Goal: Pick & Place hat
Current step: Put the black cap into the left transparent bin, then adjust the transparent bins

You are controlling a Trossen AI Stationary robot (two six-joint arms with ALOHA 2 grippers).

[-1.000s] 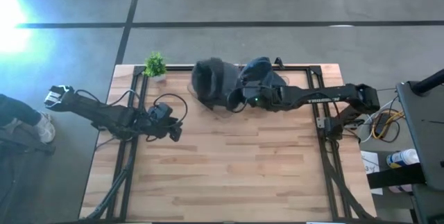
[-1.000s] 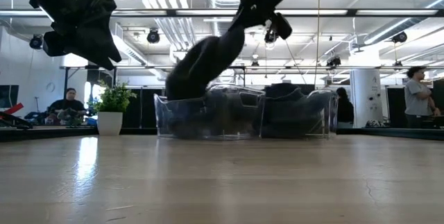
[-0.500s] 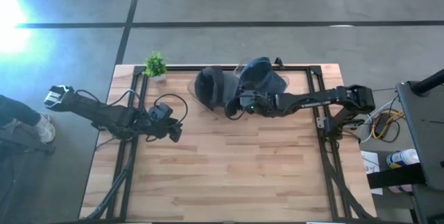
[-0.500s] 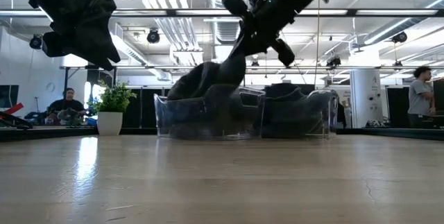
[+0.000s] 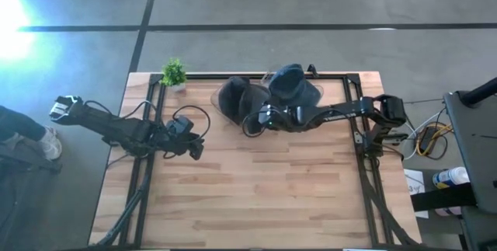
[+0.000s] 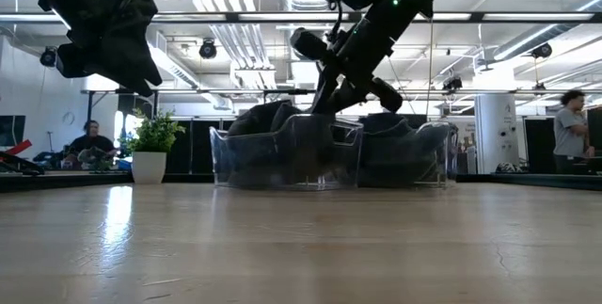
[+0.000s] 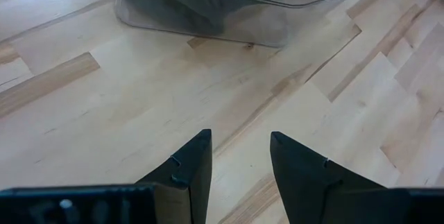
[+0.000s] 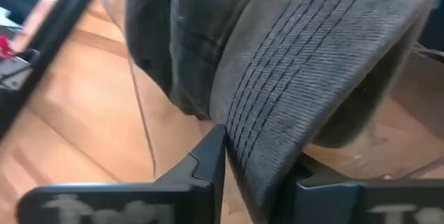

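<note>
A dark grey brimmed hat [image 5: 233, 99] sits in the left one of two clear bins [image 6: 282, 158] at the table's far edge, its crown [image 6: 268, 116] showing above the bin wall. A second, dark blue hat [image 5: 293, 84] lies in the right bin [image 6: 404, 158]. My right gripper [image 5: 252, 120] is at the near side of the left bin, starting to open on the grey hat [image 8: 277, 57]. My left gripper [image 7: 239, 148] hovers open over bare wood at the table's left [image 5: 198, 146]. My right gripper [image 8: 257, 158] has the grey hat's stitched brim [image 8: 257, 127] between its two fingers [image 8: 208, 161], at the brim's edge. It comes slanting down from the table's right side. The hat's crown is down inside the clear bin and the brim rises to the fingers.
A small potted plant [image 5: 173, 72] stands at the far left corner. A black frame [image 5: 357, 127] borders the table. Open wood [image 5: 256, 196] fills the middle and near half. People [image 6: 564, 120] stand in the room behind.
My right gripper has moved down and is starting to open on the hat. The grey hat, held tilted above the bin a second ago, has come down into the left clear bin.
</note>
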